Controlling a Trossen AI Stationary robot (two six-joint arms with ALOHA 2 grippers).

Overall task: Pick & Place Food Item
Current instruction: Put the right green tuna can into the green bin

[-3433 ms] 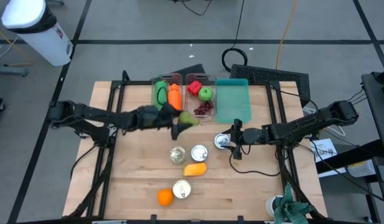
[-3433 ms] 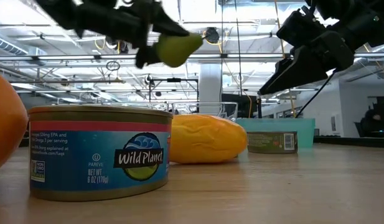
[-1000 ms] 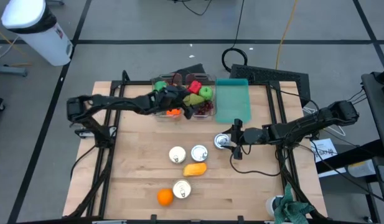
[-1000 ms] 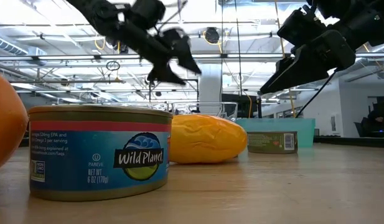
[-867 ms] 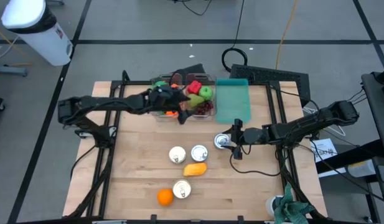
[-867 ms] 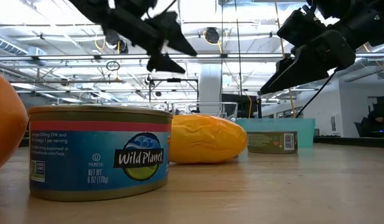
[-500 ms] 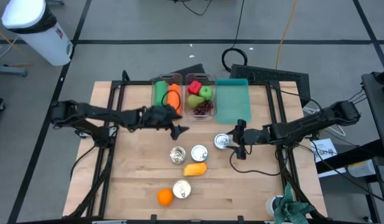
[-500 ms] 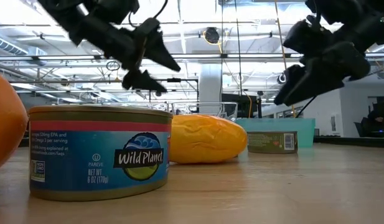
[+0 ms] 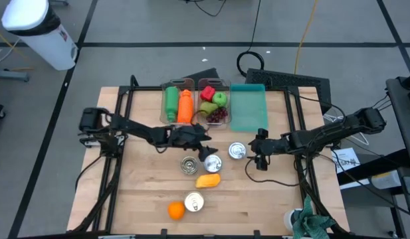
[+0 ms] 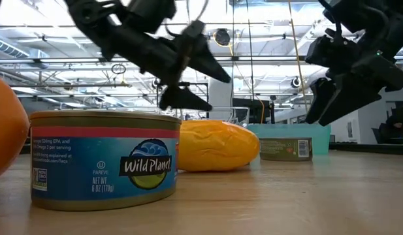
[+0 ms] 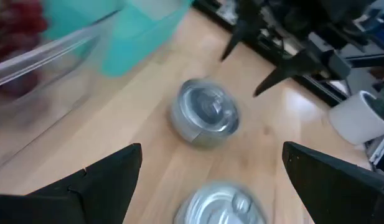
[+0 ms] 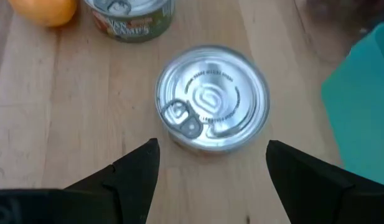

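My left gripper (image 9: 206, 151) hangs open above the middle of the table, holding nothing. Its wrist view looks past the open fingers (image 11: 211, 149) at a silver can (image 11: 206, 114) and a second can (image 11: 223, 205) closer in. My right gripper (image 9: 258, 158) is open too and stands just right of that silver can (image 9: 237, 151). The can stands upright on its base between the finger lines in the right wrist view (image 12: 212, 98), untouched. A green pear (image 9: 206, 106) lies in the clear bin (image 9: 214, 83) with other fruit.
Two cans (image 9: 188, 164) (image 9: 212, 162), a yellow fruit (image 9: 208, 180), a further can (image 9: 194, 202) and an orange (image 9: 176, 210) sit toward the near edge. A teal bin (image 9: 248, 106) and a vegetable bin (image 9: 177, 99) stand at the far side. Bare wood lies left and right.
My left gripper has drawn back from over the clear bin toward the near edge, then swung right and down over the cans, staying open and empty. My right gripper has shifted slightly right and toward the near edge and tipped its fingers further downward, still open.
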